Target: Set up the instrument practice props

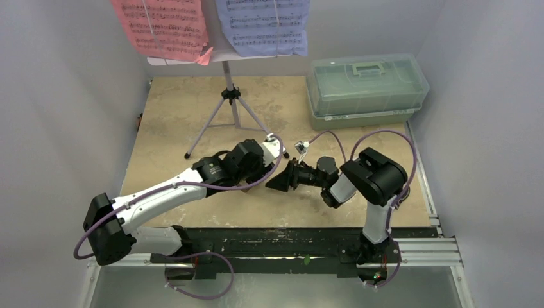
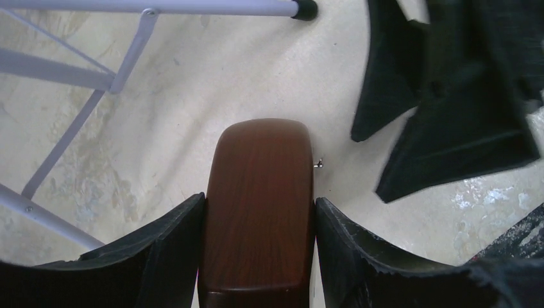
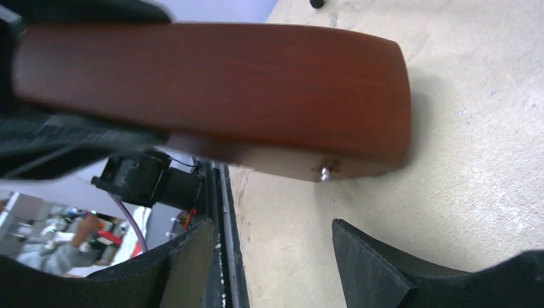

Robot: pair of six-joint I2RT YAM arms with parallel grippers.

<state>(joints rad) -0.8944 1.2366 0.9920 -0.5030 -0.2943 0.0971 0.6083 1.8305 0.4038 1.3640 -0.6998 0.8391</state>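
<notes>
The left gripper (image 2: pixel 258 205) clamps the metronome (image 2: pixel 260 167) by its flat sides, jaws about half spread, well above the table (image 1: pixel 179 115) in front of the stand (image 1: pixel 229 96). This is probably so the right gripper (image 3: pixel 269 231), gaping empty just beside it, can take or steady it. From above, the left wrist hides the metronome. No view shows whether it touches the table, and the pink sheet (image 1: pixel 163 25) and blue sheet (image 1: pixel 266 25) run off the top.

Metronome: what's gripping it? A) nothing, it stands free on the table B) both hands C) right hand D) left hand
D. The left wrist view shows the metronome pinched on both sides by the left hand, while the right hand has its jaws apart with nothing between them.
</notes>
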